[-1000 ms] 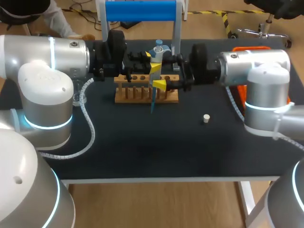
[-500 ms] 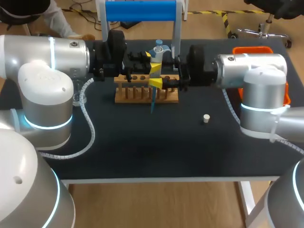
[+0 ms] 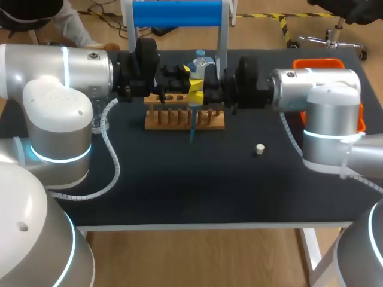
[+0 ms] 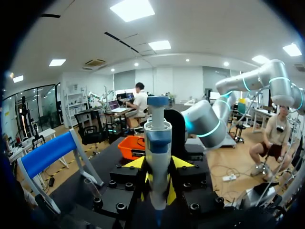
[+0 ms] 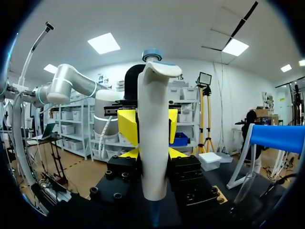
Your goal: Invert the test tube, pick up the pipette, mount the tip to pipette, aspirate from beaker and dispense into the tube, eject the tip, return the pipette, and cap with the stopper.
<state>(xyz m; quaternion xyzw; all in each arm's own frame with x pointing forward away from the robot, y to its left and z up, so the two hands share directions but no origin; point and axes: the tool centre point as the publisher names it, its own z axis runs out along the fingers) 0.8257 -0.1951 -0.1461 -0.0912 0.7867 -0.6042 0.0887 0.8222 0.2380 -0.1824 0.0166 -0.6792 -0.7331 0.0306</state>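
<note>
Pipette (image 5: 153, 133) hangs upright in the air over the far half of the counter (image 3: 179, 191), gripped from two sides. Nearest the front edge, right of the middle, a small white stopper (image 3: 260, 149) lies alone on the dark surface. Beyond it stands the wooden rack (image 3: 209, 121). The pipette's blue tip (image 3: 192, 128) points straight down across the rack's front face, and I cannot tell whether the two touch.

Above the rack the arms lie level and face each other. The left arm (image 3: 60, 72) comes in from the left and the right arm (image 3: 311, 89) from the right, both wrists horizontal and almost meeting at the pipette. The left gripper (image 4: 158, 163) has its fingers (image 4: 136, 163) pressed against both sides of the pipette's body. The right gripper (image 5: 153, 153) clamps it the same way, its fingers (image 5: 129, 153) sitting just below the left ones.

Farther back, a stand (image 3: 176, 13) with a blue bar rises at the counter's far edge. An orange bin (image 3: 317, 61) shows partly behind the right arm.
</note>
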